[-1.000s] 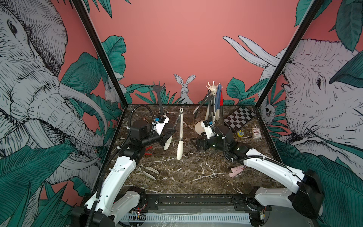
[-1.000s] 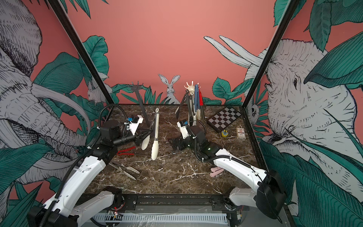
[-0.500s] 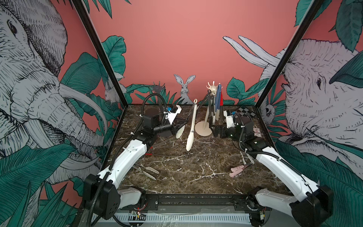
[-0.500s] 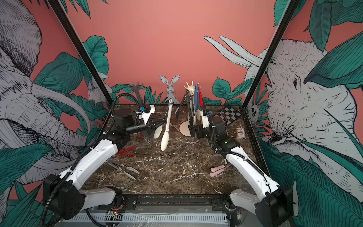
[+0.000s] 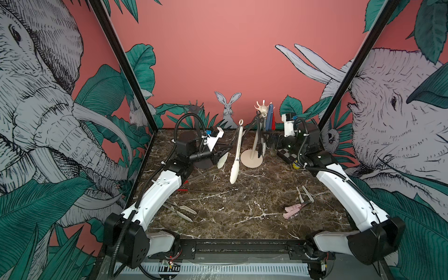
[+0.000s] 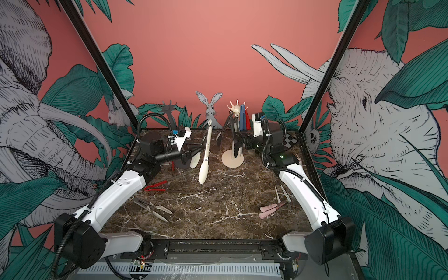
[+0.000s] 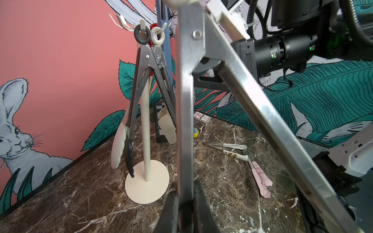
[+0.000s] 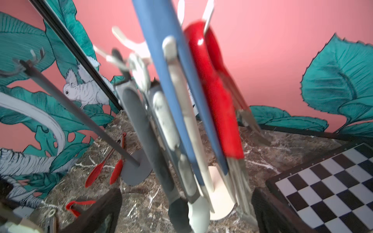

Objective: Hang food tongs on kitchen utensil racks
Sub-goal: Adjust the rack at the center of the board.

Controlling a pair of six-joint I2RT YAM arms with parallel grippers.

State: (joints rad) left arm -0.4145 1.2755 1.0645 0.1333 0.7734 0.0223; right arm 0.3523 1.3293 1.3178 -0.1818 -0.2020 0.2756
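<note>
My left gripper [image 5: 221,155] is shut on one metal arm of cream-tipped food tongs [image 5: 236,155], held upright just left of the cream kitchen utensil rack [image 5: 255,143]. In the left wrist view the held arm [image 7: 184,100] runs up from my gripper [image 7: 185,193]. The cream rack [image 7: 145,131] carries several hanging tongs, among them black-tipped [image 7: 129,153], blue [image 8: 167,80] and red [image 8: 218,100]. My right gripper [image 5: 269,143] stands open beside that rack, its fingers [image 8: 101,211] spread either side of the hanging tips. The dark grey rack [image 6: 169,109] stands at the back left.
Loose tongs lie on the marble: red [image 6: 155,188] and cream [image 5: 180,211] at the left, pink [image 5: 294,209] and small cream [image 5: 305,194] at the right. A checkerboard [image 5: 287,155] and a card box [image 7: 202,118] sit in the back right corner.
My left arm carried the cream-tipped tongs back and right, toward the cream rack. My right arm swung from mid-table to the right side of that rack, with its jaws open.
</note>
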